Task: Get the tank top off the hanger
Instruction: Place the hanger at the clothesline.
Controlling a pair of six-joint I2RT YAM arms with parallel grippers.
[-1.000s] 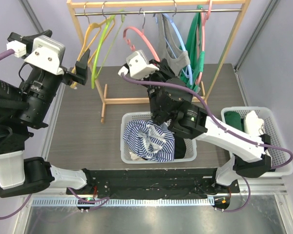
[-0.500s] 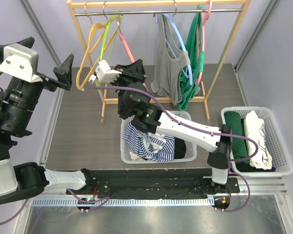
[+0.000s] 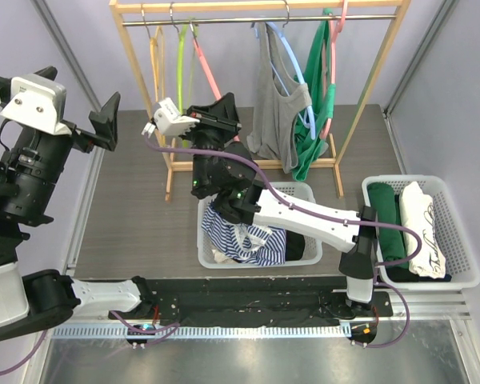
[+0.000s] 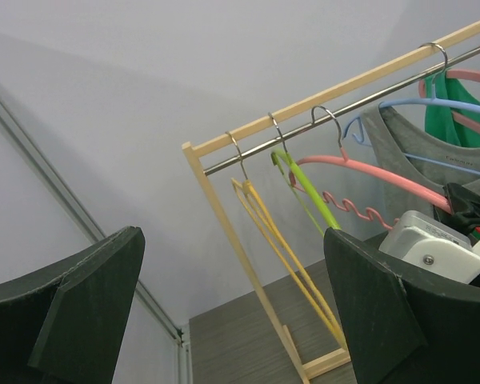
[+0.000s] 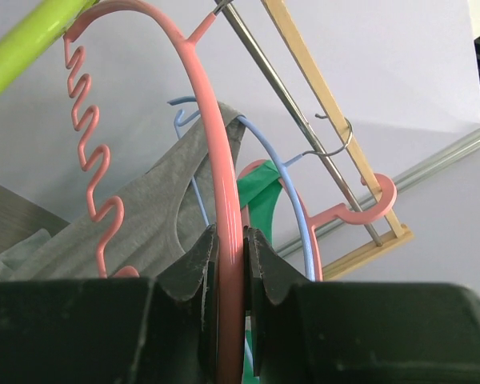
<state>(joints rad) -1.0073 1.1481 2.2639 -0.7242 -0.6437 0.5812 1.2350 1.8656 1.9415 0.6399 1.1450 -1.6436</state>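
No writing, brand, number or sign can be read in any view. The nearest thing to lettering is a dark, looping print on the white folded garment (image 3: 426, 228) lying in the white basket (image 3: 464, 282) at the right of the table (it may be script, but from the top camera it is too small to make out).

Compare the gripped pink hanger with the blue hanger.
The pink hanger is bare; the blue hanger carries the grey tank top. The pink hanger is clamped in the right gripper; no gripper touches the blue hanger. The pink hanger has a wavy strip; none shows on the blue hanger. Both hook on the rail.
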